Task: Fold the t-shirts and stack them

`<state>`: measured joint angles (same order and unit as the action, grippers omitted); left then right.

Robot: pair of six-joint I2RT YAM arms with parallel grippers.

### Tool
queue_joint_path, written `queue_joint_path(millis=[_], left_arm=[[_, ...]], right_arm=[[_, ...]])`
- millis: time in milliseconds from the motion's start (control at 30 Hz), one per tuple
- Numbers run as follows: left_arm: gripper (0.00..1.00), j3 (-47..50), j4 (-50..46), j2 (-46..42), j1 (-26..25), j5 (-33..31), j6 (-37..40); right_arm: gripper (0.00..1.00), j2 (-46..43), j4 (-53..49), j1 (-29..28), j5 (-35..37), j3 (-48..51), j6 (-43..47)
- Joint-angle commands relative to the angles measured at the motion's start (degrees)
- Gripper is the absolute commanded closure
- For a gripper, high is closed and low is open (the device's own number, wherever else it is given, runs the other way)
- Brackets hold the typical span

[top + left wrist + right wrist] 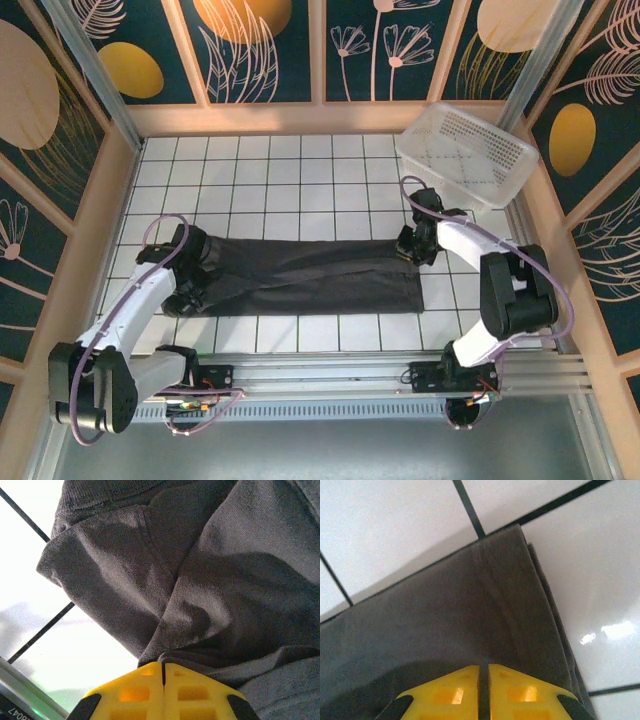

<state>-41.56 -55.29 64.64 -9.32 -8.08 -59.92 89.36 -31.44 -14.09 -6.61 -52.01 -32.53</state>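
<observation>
Landmark: white perforated basket [465, 150] on white tiled table [300, 170]. On the near side of basket and off to its left: dark grey t-shirt [300, 275], folded into one long flat band, creased diagonally along the middle. Right end of band near basket but apart from it; left end well apart from it. At the end far from basket, left gripper [163, 664]: yellow fingers pressed together, clamped on a bunched fold of cloth. At the end near basket, right gripper [483, 667], over the squared corner: fingers all but together, thin dark slit between. Cloth caught in that slit or not: cannot tell.
</observation>
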Motion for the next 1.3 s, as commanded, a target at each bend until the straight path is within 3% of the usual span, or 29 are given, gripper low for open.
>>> queue_joint_path(millis=[0, 133, 300, 500, 700, 1033, 1200, 1267], left_arm=[[1.00, -0.78, 0.74, 0.73, 0.18, -1.77, -0.46], [1.00, -0.20, 1.83, 1.59, 0.18, -1.51, -0.44], [0.97, -0.36, 2.74, 2.81, 0.18, -0.83, -0.39], [0.59, -3.24, 3.26, 3.37, 0.18, -0.19, -0.70], [0.53, -15.81, 2.69, 8.89, 0.35, -3.60, 2.13], [0.68, -24.50, 13.86, 29.20, 6.26, -0.99, 12.03], [0.86, -26.89, 15.24, 38.32, 9.08, -7.89, 16.94], [0.89, -27.21, 16.44, 41.09, 11.68, -9.40, 18.13]], right_arm=[[0.87, -4.74, -4.54, -0.67, -1.74, 4.25, 1.68], [0.87, -3.31, -1.61, -0.10, -1.57, 9.23, 1.26], [0.88, -1.61, -0.52, -0.07, -0.31, 7.81, -0.43], [0.92, -7.00, -2.98, -0.07, 4.28, 7.24, -1.82], [0.86, -9.72, -1.22, -0.09, 3.58, 3.81, -0.98], [0.82, 3.41, 3.30, -0.15, -0.17, -1.60, -2.33], [0.81, 8.92, 0.83, 0.74, 4.41, -3.33, -4.44], [0.80, 10.96, -0.48, 1.65, 6.44, -4.37, -4.77]])
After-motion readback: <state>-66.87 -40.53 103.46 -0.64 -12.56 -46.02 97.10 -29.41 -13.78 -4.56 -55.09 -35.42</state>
